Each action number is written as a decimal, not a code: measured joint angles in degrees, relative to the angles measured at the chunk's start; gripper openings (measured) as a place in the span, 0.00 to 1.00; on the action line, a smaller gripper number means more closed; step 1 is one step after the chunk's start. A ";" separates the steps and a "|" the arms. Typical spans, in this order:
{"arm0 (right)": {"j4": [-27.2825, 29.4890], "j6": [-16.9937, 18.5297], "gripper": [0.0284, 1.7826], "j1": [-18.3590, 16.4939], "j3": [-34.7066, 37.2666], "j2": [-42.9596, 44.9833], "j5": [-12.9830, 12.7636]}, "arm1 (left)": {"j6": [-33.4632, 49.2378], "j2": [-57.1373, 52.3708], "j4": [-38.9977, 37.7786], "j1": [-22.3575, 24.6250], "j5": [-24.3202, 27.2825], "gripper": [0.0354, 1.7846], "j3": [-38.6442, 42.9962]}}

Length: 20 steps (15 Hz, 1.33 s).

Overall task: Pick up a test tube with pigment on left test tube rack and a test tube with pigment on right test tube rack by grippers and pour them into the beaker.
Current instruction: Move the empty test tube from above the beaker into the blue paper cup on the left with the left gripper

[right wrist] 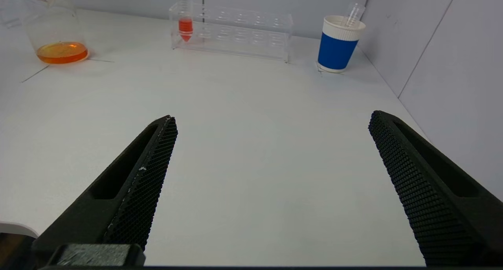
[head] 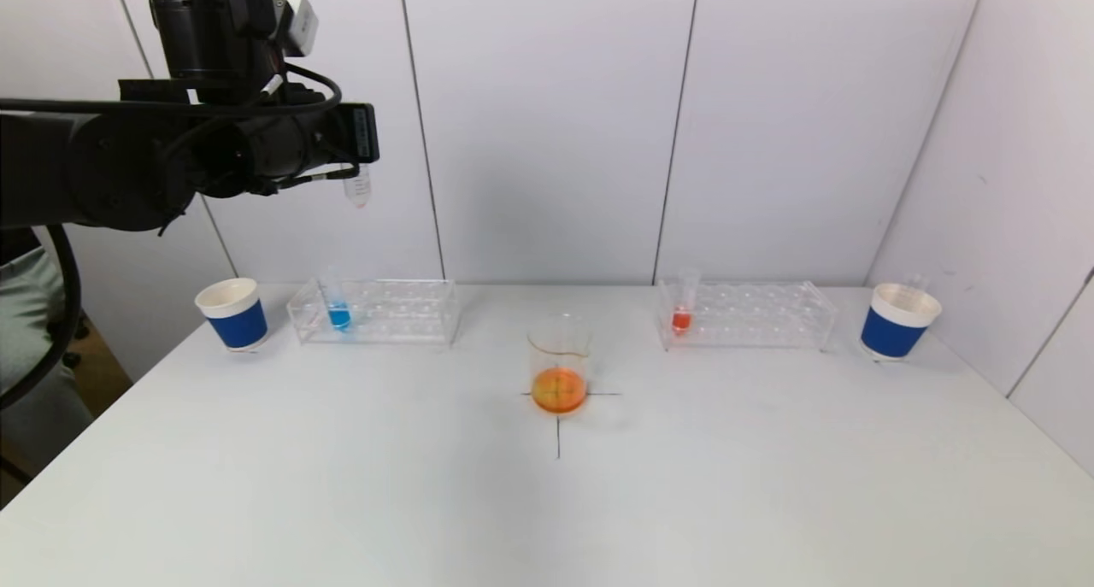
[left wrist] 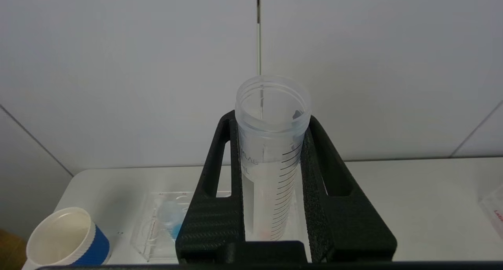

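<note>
My left gripper hangs high above the left test tube rack, shut on a clear graduated test tube that stands upright between the fingers. The held tube looks almost empty, with only a faint tint near its tip. In the left rack stands a tube with blue pigment. A tube with red pigment stands in the right rack. The beaker at the table's middle holds orange liquid. My right gripper is open and empty, well above bare table near the front right.
A blue and white paper cup stands left of the left rack. Another cup, right of the right rack, holds an empty tube. A black cross marks the table under the beaker. Walls close in behind and at right.
</note>
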<state>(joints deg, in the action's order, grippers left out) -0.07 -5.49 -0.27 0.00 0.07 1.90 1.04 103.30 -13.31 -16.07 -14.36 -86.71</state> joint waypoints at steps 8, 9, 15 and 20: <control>0.00 0.00 0.99 0.00 0.00 0.00 0.00 | 2.18 1.27 1.88 12.19 2.18 0.23 1.10; 0.00 0.00 0.99 0.00 0.00 0.00 -0.01 | 2.29 1.90 1.90 13.75 2.95 0.23 0.72; 0.00 0.00 0.99 0.00 0.00 0.00 0.00 | 2.34 8.13 1.88 21.27 5.99 0.23 -4.46; 0.00 0.00 0.99 0.00 0.00 0.00 0.00 | 2.05 14.20 1.27 26.12 6.34 0.23 -9.05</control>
<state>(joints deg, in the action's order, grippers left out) -0.07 -5.49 -0.27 0.00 0.07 1.90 3.08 117.51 -12.04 10.06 -8.02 -95.76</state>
